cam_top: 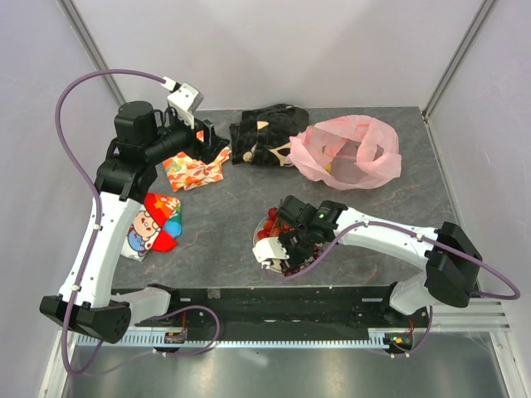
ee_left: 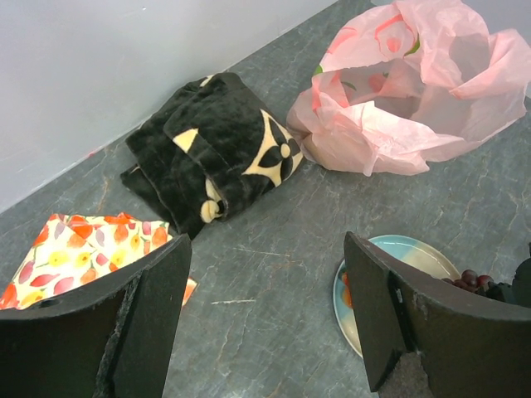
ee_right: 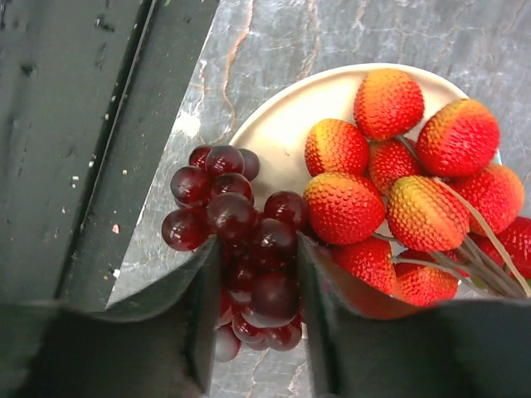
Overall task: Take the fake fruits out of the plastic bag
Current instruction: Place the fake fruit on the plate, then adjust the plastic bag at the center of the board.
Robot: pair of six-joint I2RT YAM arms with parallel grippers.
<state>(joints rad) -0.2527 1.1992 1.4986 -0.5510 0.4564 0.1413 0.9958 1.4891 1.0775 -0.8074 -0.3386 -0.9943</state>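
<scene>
R gripper [ee_right: 255, 265] opening over grape bunch [ee_right: 224, 203] at plate [ee_right: 278, 124] rim, beside red fruit cluster [ee_right: 398, 191]; L gripper [ee_left: 265, 290] wide, nothing held.

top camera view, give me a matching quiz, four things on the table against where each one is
Things:
1. grape bunch
2. red fruit cluster
3. pink bag
4. black cloth

Places:
A. lying on the plate
B. under the fingers of the right claw
C. folded, just left of the bag
D. open, toward the back right corner of the table

Pairs: 1-B, 2-A, 3-D, 4-C
</scene>
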